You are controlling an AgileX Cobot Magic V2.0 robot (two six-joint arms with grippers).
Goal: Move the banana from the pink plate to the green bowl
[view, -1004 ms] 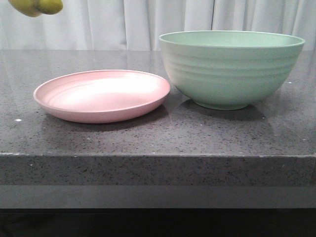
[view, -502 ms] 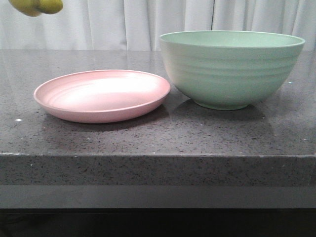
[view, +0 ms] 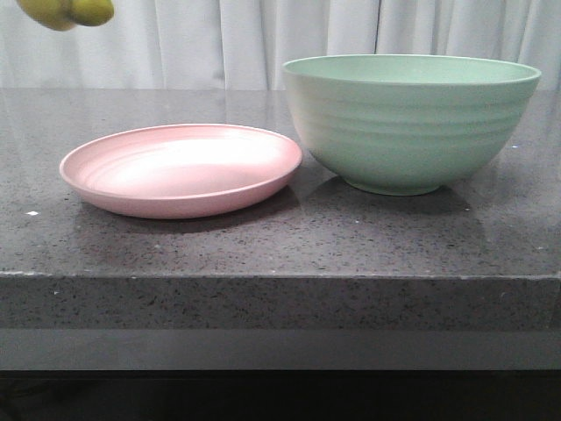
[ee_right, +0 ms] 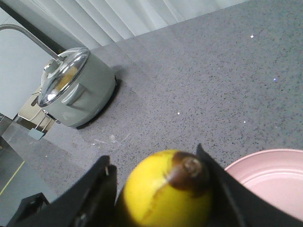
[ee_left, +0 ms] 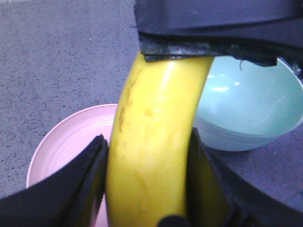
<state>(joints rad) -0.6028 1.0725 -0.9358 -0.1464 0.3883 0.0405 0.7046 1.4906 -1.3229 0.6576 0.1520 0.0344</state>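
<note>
The yellow banana (ee_left: 151,142) is held in the air, up and to the left of the plate; only its end (view: 66,10) shows at the front view's top left corner. My left gripper (ee_left: 147,142) is shut on the banana's middle. My right gripper (ee_right: 154,158) is closed round the banana's brown-tipped end (ee_right: 163,194); its black body (ee_left: 213,28) covers that end in the left wrist view. The empty pink plate (view: 180,167) lies at the table's left of centre. The empty green bowl (view: 412,132) stands right beside it, on its right.
A grey pot with a glass lid (ee_right: 75,90) stands further off on the dark speckled counter. A white curtain (view: 263,44) hangs behind. The counter's front edge (view: 280,276) runs just in front of plate and bowl.
</note>
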